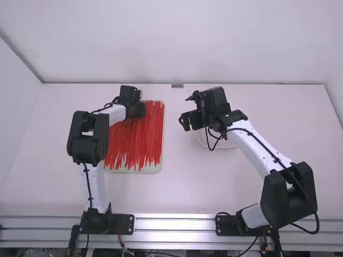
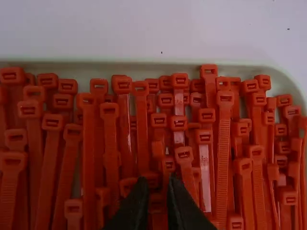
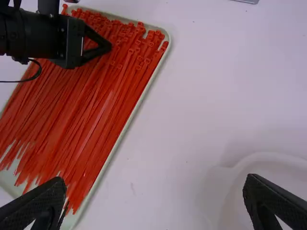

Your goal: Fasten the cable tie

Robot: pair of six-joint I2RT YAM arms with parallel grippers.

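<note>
The white table [image 1: 257,107] carries a pale, smooth-rimmed tray [image 3: 159,37] heaped with orange cable ties [image 1: 140,136]. They are thin, ribbed plastic straps with square heads that look light, springy and slick, and they probably tangle. The right pincer [image 3: 156,203] hangs wide open beside a white tub [image 3: 268,167]. The left pincer [image 2: 156,191], nearly closed, digs in near the heads. A single tie is best taken just below its head.

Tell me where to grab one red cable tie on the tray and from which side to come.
Grip a top-lying cable tie on the strap just behind its square head, coming straight down. The ties lie flat, packed side by side in the tray, so their sides are blocked; the staggered heads are what stand apart, near the left gripper.
</note>
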